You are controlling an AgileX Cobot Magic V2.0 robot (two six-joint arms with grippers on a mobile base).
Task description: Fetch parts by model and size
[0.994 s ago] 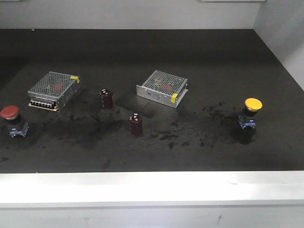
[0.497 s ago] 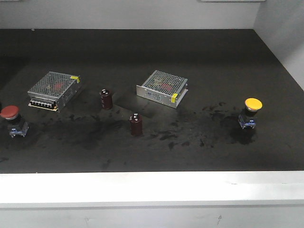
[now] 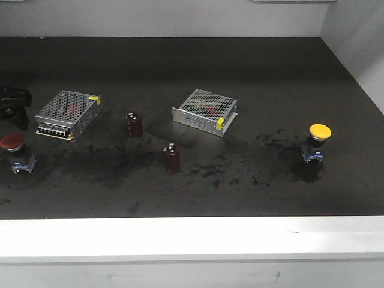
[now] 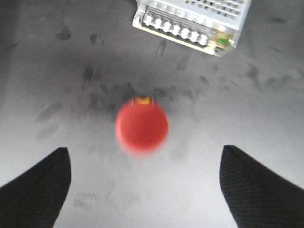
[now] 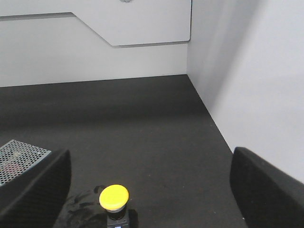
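Red-capped switch [image 4: 141,126] stands at the left of the dark table [image 3: 270,78], centred under the left gripper [image 4: 143,159], jaws wide apart; yellow-capped switch [image 5: 114,197] stands far right, before the right gripper [image 5: 149,154], likewise gaping, empty.

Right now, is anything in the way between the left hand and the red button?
No, nothing visible. The left hand hangs open above the red button, which shows between its fingers with only bare table around it. The metal box lies farther off, beyond the button.
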